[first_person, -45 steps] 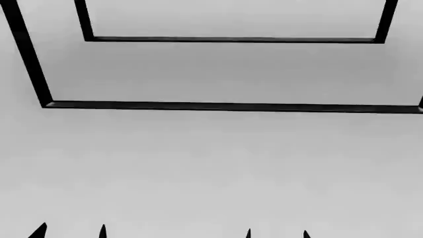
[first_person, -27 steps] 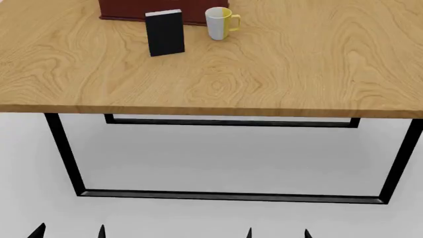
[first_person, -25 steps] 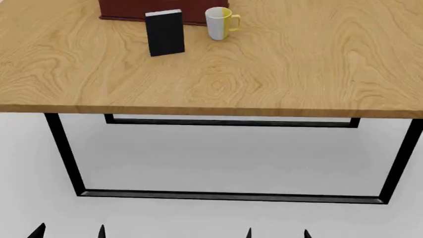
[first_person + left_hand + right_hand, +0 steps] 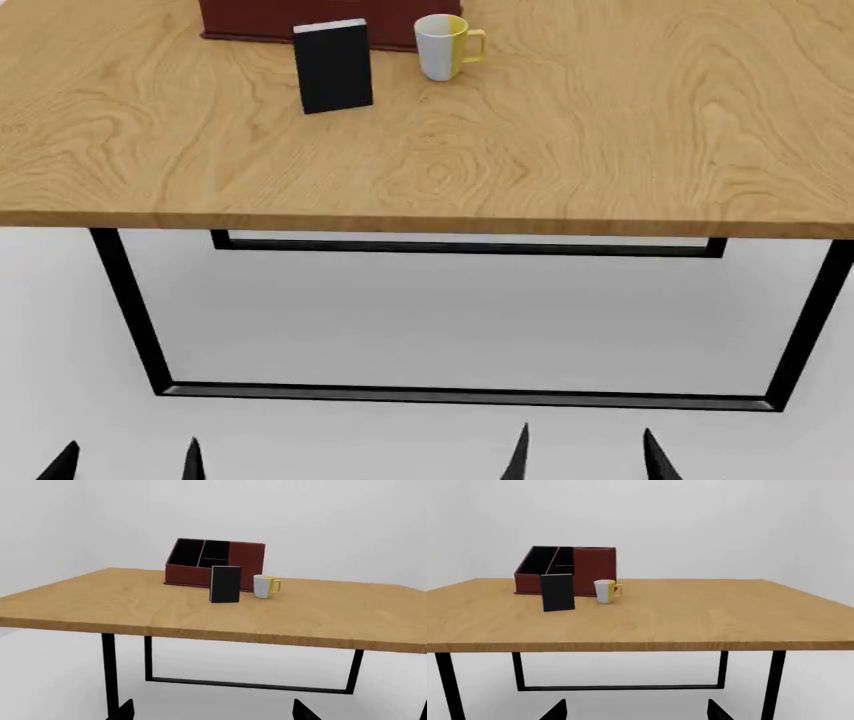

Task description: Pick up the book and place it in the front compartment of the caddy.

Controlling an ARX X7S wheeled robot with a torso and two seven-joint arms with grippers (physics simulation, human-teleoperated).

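— Moved since half a second back? Only fingertips: right gripper (image 4: 585, 452) risen higher into the bottom edge of the head view, left gripper (image 4: 127, 460) shifted slightly. Book, caddy, mug all unmoved.

— And the small thick black hardcover book (image 4: 332, 67)?

— Standing upright on the light wooden table (image 4: 534, 150) with black metal legs, just in front of the large reddish-brown leather-look caddy (image 4: 215, 562), towards its left half in the head view. Not in any compartment. Touching the caddy or apart from it: hard to say from these angles, probably a small gap. Same book seen from the left wrist (image 4: 225, 584) and the right wrist (image 4: 558, 593).

— Caddy itself?

— Resting at the far side of the table, black inside, dividers visible from both wrist views (image 4: 564, 569); only its front wall showing in the head view (image 4: 267, 20).

— Anything nearby?

— White mug with yellow handle (image 4: 445, 46), upright, just beside the book on its right, near the caddy's front wall.

— Grippers?

— Both below the table's near edge, well apart from everything. Left fingers (image 4: 123, 711) spread, holding nothing. Right fingers (image 4: 557, 711) likewise spread and empty.
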